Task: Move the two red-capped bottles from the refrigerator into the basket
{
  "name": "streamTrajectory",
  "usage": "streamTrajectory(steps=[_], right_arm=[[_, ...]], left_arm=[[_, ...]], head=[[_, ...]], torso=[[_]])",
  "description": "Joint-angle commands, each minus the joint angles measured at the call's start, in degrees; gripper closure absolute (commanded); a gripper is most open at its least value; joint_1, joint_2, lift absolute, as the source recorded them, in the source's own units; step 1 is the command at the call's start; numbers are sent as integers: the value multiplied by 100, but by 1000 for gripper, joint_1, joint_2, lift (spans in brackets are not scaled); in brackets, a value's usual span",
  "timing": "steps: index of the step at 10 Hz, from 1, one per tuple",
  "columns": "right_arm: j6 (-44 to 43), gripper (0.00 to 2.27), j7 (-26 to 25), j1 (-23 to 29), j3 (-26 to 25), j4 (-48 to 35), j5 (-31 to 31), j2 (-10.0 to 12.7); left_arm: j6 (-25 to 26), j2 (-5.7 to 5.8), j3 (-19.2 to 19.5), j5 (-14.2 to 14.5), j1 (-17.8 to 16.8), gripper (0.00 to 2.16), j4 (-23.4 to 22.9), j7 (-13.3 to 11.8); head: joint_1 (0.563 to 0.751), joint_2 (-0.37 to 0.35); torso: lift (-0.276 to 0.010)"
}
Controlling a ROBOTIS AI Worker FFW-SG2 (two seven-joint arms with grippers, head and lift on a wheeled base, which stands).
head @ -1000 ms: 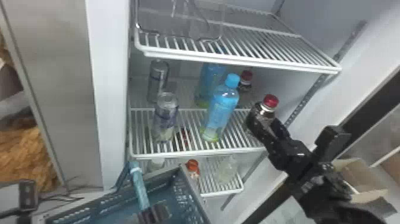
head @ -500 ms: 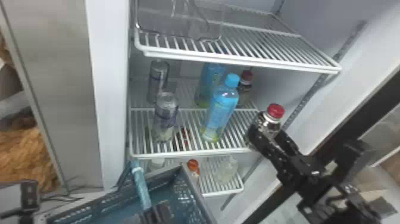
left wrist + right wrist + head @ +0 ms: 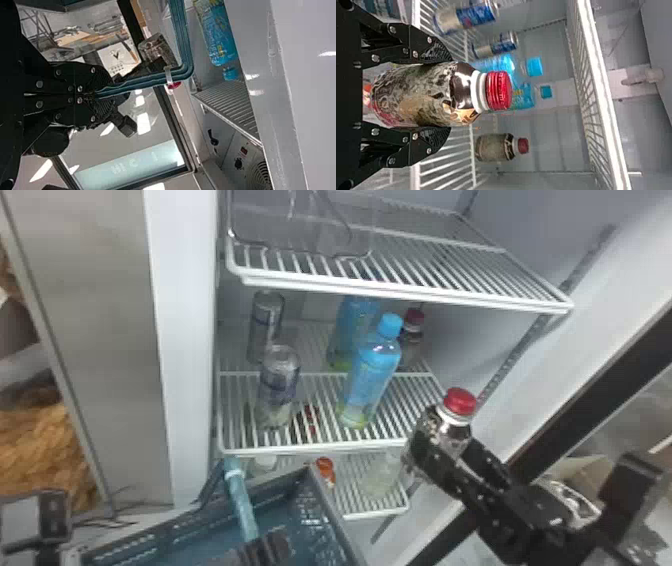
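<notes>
In the head view, my right gripper [image 3: 446, 445] is shut around a red-capped bottle [image 3: 459, 424], held upright in front of the middle shelf's right end. The right wrist view has that bottle [image 3: 425, 95] between the fingers of my right gripper [image 3: 448, 95]. A second red-capped bottle [image 3: 412, 337] stands at the back right of the middle shelf, partly behind a blue-capped one. My left gripper [image 3: 263, 551] holds the handle of the blue basket [image 3: 320, 510] at the bottom of the head view. In the left wrist view, my left gripper [image 3: 98, 95] is closed on the basket's handle [image 3: 148, 80].
Blue-capped bottles [image 3: 372, 377] and silver cans [image 3: 279, 387] stand on the middle shelf [image 3: 300, 449]. Above runs the upper shelf [image 3: 410, 295] with a clear bin. An orange-capped bottle [image 3: 325, 472] is on the lower shelf, behind the basket's rim. The door frame rises at right.
My right gripper and its bottle have come back toward the robot, away from the middle shelf. The left gripper and the basket have hardly moved.
</notes>
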Motion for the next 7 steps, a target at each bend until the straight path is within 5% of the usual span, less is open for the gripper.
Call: streamTrajectory(steps=[1,7], right_arm=[[220,1279,62,181,9,-234,-167,13],[1330,1279,440,308,683,-614,-841,-163]], left_arm=[[-22,21,-11,22,0,1199,0,8],[-261,276,-319,547,70,1199,0,122]], head=[[695,-350],[695,-350]], torso=[[0],[0]])
